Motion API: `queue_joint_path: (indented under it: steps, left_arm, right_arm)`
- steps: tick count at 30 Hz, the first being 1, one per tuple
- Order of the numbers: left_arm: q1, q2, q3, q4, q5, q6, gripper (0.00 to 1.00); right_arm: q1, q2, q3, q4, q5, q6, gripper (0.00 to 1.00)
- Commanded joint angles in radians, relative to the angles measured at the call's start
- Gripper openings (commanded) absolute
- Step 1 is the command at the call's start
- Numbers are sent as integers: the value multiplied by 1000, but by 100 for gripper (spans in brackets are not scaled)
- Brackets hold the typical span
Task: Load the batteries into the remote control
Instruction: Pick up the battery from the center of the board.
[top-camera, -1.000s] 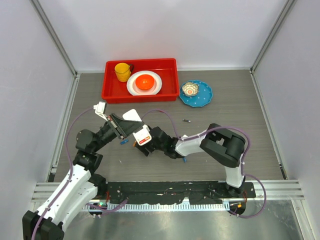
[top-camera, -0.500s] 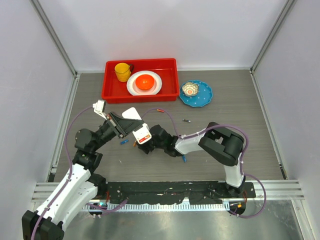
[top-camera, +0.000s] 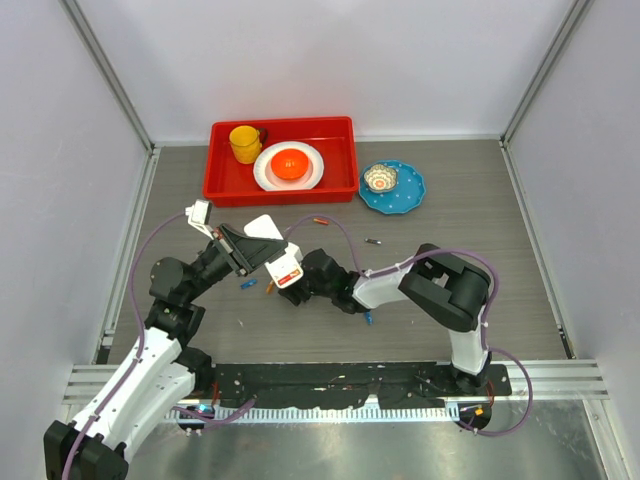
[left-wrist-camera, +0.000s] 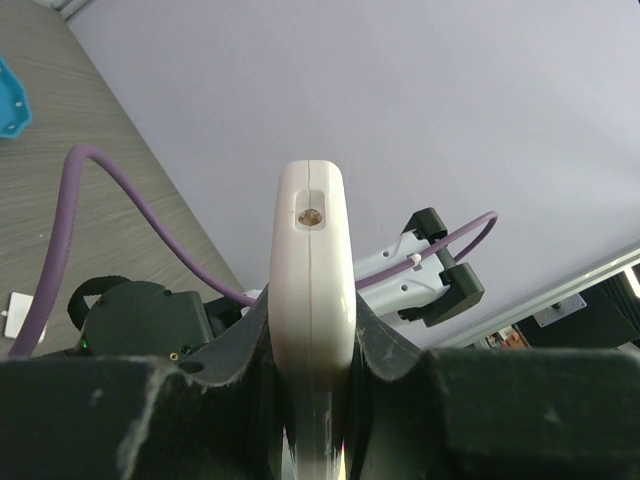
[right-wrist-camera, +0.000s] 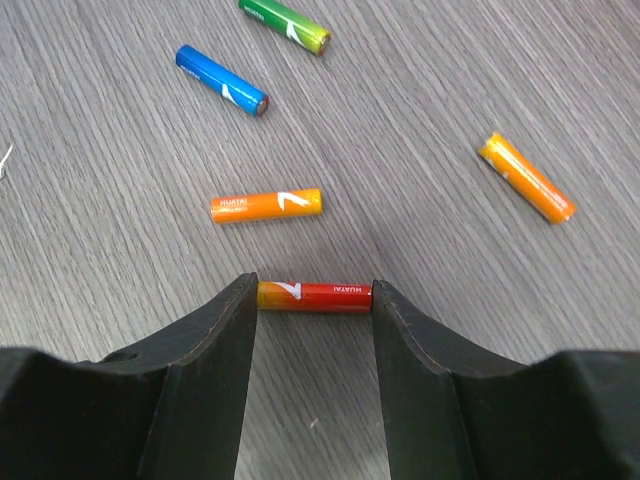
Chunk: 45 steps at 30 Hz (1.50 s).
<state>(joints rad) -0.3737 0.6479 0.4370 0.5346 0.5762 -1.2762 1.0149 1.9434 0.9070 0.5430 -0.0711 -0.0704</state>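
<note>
Jaws of the right gripper close on both ends of a short red-and-orange cylindrical battery, apparently pinching it lengthwise on the grey wood-grain table, left of centre toward the near edge. The left gripper clamps the flat white plastic remote control edge-on just above that spot. The step in hand looks like picking up a battery. Next it needs a slip-free lift and alignment with the remote's compartment. Since a second ago both arms have barely shifted, and a small red battery now shows beside the purple cable.
</note>
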Motion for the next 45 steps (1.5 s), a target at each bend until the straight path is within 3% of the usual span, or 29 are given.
queue_joint_path:
  steps: [1, 6, 13, 19, 23, 35, 41, 45]
  left_arm:
    - [-5, -13, 22, 64, -1, 0, 0]
    - [-4, -11, 29, 53, -1, 11, 0]
    - [-5, -14, 19, 28, -9, 43, 1]
    - [-4, -33, -12, -12, -16, 89, 0]
    - [-4, -40, -49, -24, -19, 109, 0]
    - [-5, -13, -141, 37, -24, 110, 1]
    - [-4, 61, -184, 139, -55, 92, 0]
    - [-10, 140, -204, 257, -120, 60, 0]
  right_arm:
    - [-7, -70, -59, -43, 68, 69, 36]
    - [-7, -205, -88, -98, 278, 225, 36]
    - [-12, -297, -60, -382, 566, 523, 35]
    - [-13, -293, -106, -469, 688, 737, 32]
    - [-13, -271, -111, -491, 694, 788, 31]
    - [-13, -288, -114, -535, 662, 729, 27]
    - [-4, -570, -105, -736, 702, 623, 27]
    - [-1, -699, -1, -952, 700, 535, 27]
